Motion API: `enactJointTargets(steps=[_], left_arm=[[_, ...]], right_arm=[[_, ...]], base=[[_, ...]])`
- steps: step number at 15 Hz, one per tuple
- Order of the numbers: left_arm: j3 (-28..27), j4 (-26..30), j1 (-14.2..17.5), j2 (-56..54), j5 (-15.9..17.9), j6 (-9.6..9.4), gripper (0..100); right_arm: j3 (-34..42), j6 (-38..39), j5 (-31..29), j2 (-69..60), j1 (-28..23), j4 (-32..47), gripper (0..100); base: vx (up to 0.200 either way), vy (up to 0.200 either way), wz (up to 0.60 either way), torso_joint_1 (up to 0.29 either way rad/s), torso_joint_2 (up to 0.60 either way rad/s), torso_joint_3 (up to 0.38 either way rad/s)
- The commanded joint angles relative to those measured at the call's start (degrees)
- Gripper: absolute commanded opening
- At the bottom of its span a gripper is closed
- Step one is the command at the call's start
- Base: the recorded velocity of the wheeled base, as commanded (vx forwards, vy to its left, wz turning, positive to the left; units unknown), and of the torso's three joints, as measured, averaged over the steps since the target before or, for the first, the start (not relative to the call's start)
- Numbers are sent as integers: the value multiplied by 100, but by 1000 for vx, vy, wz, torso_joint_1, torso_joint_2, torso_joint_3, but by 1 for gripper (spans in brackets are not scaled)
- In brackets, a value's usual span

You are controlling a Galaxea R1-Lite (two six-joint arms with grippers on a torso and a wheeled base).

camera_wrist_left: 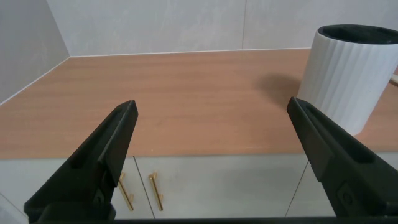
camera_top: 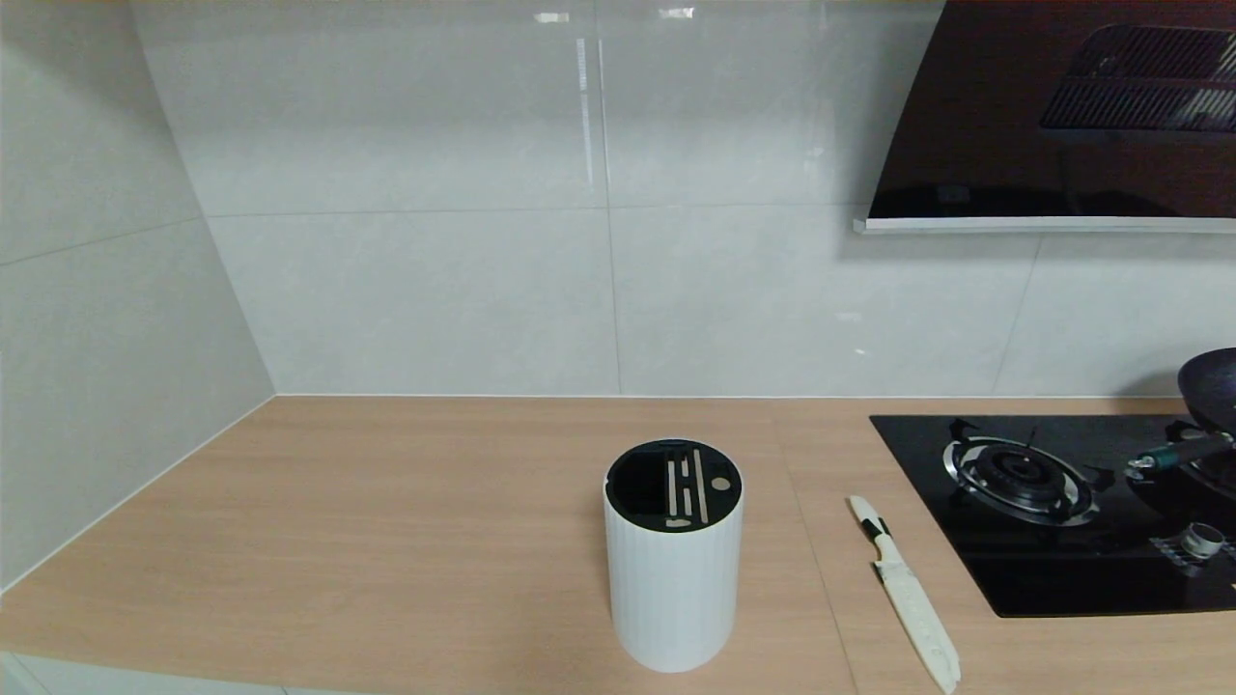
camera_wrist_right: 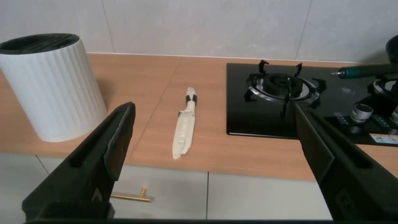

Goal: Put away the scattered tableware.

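Note:
A white ribbed cylindrical holder [camera_top: 674, 569] with a black slotted top stands upright near the wooden counter's front edge. To its right a cream-coloured knife [camera_top: 906, 590] with a dark band lies flat on the counter, between the holder and the hob. My left gripper [camera_wrist_left: 211, 162] is open, held off the counter's front edge with the holder [camera_wrist_left: 348, 74] beyond one finger. My right gripper [camera_wrist_right: 211, 162] is open too, in front of the counter, with the knife [camera_wrist_right: 185, 123] lying beyond the gap and the holder [camera_wrist_right: 53, 84] off to one side.
A black gas hob [camera_top: 1062, 502] with burners fills the counter's right side, and a dark pan [camera_top: 1207, 405] sits on its far burner. A range hood [camera_top: 1062, 116] hangs above. Tiled walls close the back and left. Cabinet doors with brass handles [camera_wrist_left: 140, 193] lie below the counter.

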State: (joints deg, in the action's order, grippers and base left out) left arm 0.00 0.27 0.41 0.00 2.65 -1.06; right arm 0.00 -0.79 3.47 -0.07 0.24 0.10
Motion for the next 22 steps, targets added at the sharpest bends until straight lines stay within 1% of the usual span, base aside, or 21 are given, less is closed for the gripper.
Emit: enactJointTargets(steps=[1,3,6,7,8,9,10,11,13,14,17,19,20,22], left_arm=[[0,0,2,0,-1,1,100],[-9,0,2,0,-1,1,100],[0,0,2,0,-1,9,100],[0,0,2,0,-1,1,100],[0,0,2,0,-1,1,100],[0,0,2,0,-1,1,100],[0,0,2,0,-1,1,100],[0,0,2,0,-1,1,100],[0,0,2,0,-1,1,100],[0,0,2,0,-1,1,100],[0,0,2,0,-1,1,100],[0,0,2,0,-1,1,100],[0,0,2,0,-1,1,100],[0,0,2,0,-1,1,100]], right_arm=[[0,-17,4,7,2,-1,100],[0,-105,13,7,2,-10,100],[-79,-536,30,253,2,-19,100],[-729,-510,118,666,64,25,100],[-861,-492,127,842,72,17,100],[-1310,-483,110,1563,81,-19,100],[-1450,-483,101,1774,72,-27,100],[-1898,-474,92,2539,72,-45,100],[-2338,-378,101,3514,81,-282,100],[-2452,-316,101,4077,81,-528,100],[-2470,-272,4,5703,178,-1539,100],[-2540,-255,22,6371,336,-1671,100],[-2646,-246,22,6924,556,-1680,100],[-2830,-211,22,7698,758,-1750,100]], base=[[0,0,0,0,0,0],[0,0,0,0,0,0],[0,0,0,0,0,0],[0,0,0,0,0,0],[0,0,0,0,0,0],[0,0,0,0,0,0],[0,0,0,0,0,0],[0,0,0,0,0,0],[0,0,0,0,0,0],[0,0,0,0,0,0],[0,0,0,0,0,0],[0,0,0,0,0,0],[0,0,0,0,0,0],[0,0,0,0,0,0]])
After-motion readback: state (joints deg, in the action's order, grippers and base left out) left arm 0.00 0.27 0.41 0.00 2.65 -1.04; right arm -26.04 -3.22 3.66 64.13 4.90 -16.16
